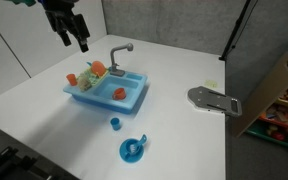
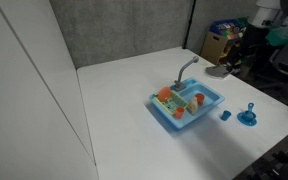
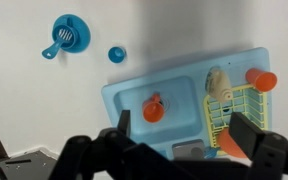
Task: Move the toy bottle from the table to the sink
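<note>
bottle (image 3: 216,82), pale cream, lies inside the sink (image 3: 114,100), in the basin with the yellow-green rack (image 3: 239,112), touching the rack. tool (image 1: 75,42) hangs above the sink, jaws wide, holding nothing. small blue cup (image 1: 115,123) and blue dish (image 1: 132,150) sit on the counter (image 1: 184,60), apart from the sink.

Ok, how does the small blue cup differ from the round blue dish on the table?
The small blue cup is narrower than the round blue dish. The dish holds a utensil with its handle sticking out; the cup shows none. The cup stands nearer the sink than the dish does. Both are blue and sit on the white table, apart from each other.
</note>
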Controlling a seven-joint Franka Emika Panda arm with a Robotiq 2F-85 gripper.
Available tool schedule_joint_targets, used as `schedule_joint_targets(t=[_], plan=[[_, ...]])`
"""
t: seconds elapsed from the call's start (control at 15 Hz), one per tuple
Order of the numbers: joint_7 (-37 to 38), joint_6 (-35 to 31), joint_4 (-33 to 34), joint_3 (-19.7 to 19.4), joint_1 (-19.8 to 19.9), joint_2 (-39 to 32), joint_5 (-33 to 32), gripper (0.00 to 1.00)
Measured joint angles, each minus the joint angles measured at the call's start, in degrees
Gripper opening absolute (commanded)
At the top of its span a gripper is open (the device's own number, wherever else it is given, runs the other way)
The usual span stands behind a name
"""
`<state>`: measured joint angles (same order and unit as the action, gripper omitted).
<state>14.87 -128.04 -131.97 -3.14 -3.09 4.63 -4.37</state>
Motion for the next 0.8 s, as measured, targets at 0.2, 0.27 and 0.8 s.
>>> schedule_joint_targets(t=[0.2, 0.27, 0.8], plan=[[-1.88, 4.71, -0.85, 0.15, 0.65, 4.82, 0.0, 1.0], [-2.3, 6.67, -1.09, 0.21, 0.82, 6.58, 0.0, 1.0], [-3.09, 21.53, -0.98, 0.8, 2.01, 19.02, 0.35, 1.0]])
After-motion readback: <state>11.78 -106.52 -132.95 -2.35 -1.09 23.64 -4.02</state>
